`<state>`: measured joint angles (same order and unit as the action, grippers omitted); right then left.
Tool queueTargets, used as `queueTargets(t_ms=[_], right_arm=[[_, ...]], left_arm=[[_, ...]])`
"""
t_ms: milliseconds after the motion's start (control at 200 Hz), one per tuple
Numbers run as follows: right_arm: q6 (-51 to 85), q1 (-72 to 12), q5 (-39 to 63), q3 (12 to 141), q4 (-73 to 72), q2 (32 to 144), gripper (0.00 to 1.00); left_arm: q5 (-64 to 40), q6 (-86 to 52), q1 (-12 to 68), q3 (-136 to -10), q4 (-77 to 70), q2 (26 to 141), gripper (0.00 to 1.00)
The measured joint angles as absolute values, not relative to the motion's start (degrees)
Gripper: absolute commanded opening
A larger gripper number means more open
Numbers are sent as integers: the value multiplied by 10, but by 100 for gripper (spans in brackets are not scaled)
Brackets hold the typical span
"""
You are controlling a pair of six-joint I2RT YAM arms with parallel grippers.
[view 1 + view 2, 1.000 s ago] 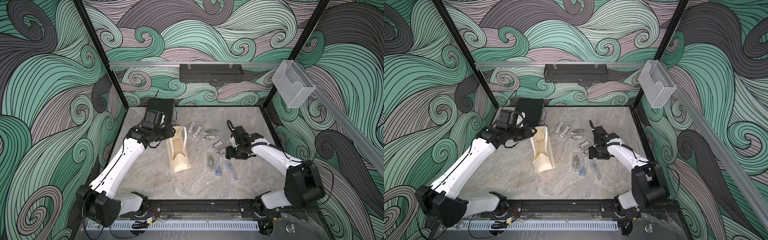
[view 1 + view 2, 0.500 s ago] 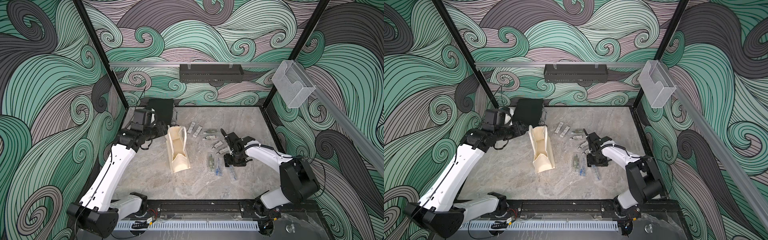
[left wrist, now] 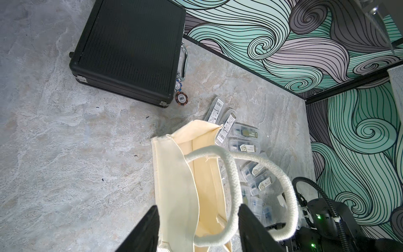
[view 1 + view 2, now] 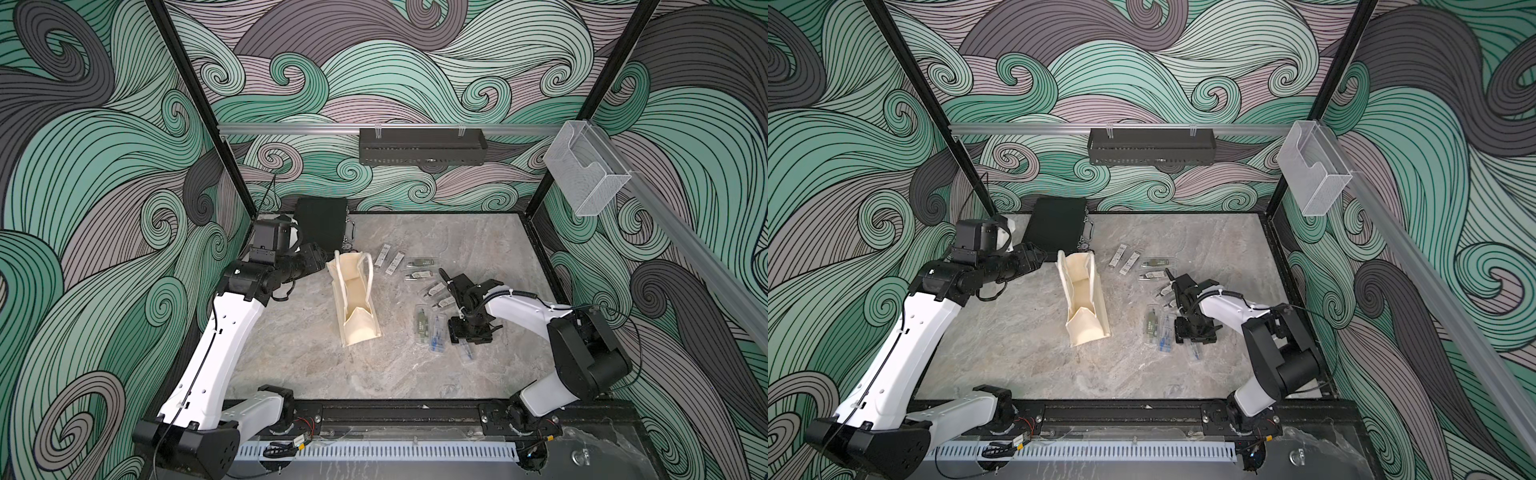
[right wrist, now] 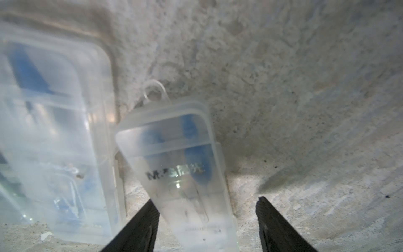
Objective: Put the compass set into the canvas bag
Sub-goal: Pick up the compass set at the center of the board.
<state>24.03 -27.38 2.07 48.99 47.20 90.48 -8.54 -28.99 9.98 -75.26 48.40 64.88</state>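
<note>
The cream canvas bag (image 4: 356, 305) (image 4: 1087, 305) is on the table left of centre, its mouth open and its inside showing from above. My left gripper (image 4: 321, 261) (image 4: 1040, 257) hovers open by the bag's far left corner. In the left wrist view, the bag (image 3: 174, 174) and one rope handle (image 3: 234, 174) show between the spread fingers of the left gripper (image 3: 197, 207). My right gripper (image 4: 469, 337) (image 4: 1196, 332) (image 5: 206, 199) is down and open over a clear compass set case (image 5: 174, 157) holding a blue compass. One finger (image 5: 144, 224) is at the case's edge.
Several more clear compass set cases (image 4: 422, 262) (image 4: 1156, 262) lie scattered right of the bag, and another blue one (image 5: 50, 113) lies next to the case under my right gripper. A flat black hard case (image 4: 322, 226) (image 3: 130, 48) sits at the back left, with a poker chip (image 3: 181, 98) beside it.
My left gripper has drawn back to the left, away from the bag's rim, with its jaws wider. My right gripper has moved toward the front and down over the blue compass case.
</note>
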Motion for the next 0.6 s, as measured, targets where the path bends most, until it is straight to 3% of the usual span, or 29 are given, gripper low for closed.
queueTargets(t_ms=[600], right_arm=[[244,-266,20,481,455,910,63]], left_arm=[[-94,-290,99,-729,484,649,59]])
